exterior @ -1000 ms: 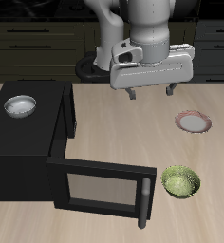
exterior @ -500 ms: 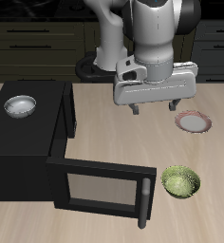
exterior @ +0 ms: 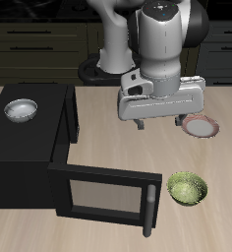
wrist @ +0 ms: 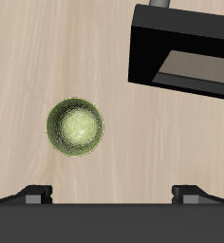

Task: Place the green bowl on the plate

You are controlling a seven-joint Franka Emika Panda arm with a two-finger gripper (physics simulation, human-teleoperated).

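The green bowl (exterior: 189, 188) is a small yellow-green mottled bowl standing upright on the table near its front edge; it also shows in the wrist view (wrist: 75, 126), empty inside. The plate (exterior: 201, 126), white with a pinkish-brown rim, lies farther back on the table, partly hidden behind the gripper's body. My gripper (exterior: 160, 124) hangs in the air above the table, open and empty, well above and behind the bowl. Its fingertips (wrist: 33, 192) show spread wide apart in the wrist view.
A black microwave (exterior: 29, 148) stands beside the bowl with its door (exterior: 103, 195) swung open toward the bowl; it also shows in the wrist view (wrist: 185, 52). A silver-white bowl (exterior: 21, 109) sits on top of it. Dark cabinets stand behind the table.
My gripper has come down and moved toward the table's front edge, nearer the bowl. It stays open. The bowl and plate have not moved.
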